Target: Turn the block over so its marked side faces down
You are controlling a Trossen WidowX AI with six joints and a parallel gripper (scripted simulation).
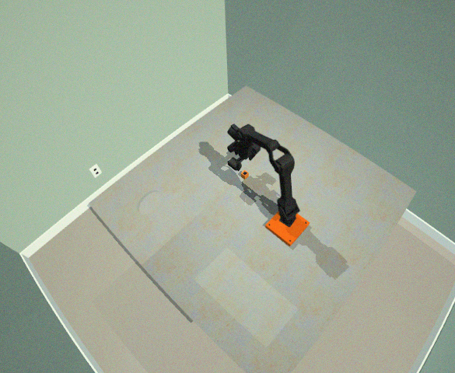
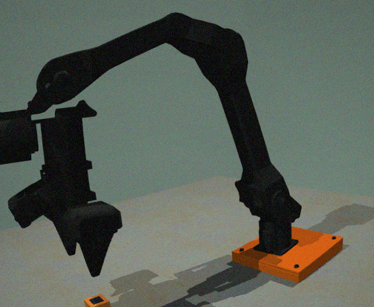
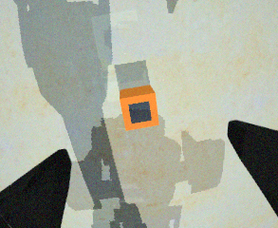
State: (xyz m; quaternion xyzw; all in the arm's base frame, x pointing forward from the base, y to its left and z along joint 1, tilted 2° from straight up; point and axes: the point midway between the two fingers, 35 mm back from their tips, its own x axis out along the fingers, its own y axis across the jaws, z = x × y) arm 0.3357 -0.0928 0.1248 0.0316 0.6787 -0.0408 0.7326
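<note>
The small orange block [image 1: 244, 175] [image 2: 96, 302] [image 3: 139, 112] rests on the table [image 1: 331, 172] [image 2: 180, 218] [image 3: 224, 57]. Its marked side, with a dark square, faces up. In the wrist view it is slightly turned and lies between the two fingers from left to right, but farther up the picture than their tips. My gripper [image 2: 83, 265] [image 3: 150, 143] is wide open and empty. It points down and hangs above the table, clear of the block. The block's lower part is cut off by the bottom edge of the exterior view.
The arm's orange base plate [image 1: 288, 231] [image 2: 312, 254] is bolted to the table, to the right of the block in the top and exterior views. The arm arches from it to the gripper. Shadows of the arm fall around the block. Walls stand behind the table.
</note>
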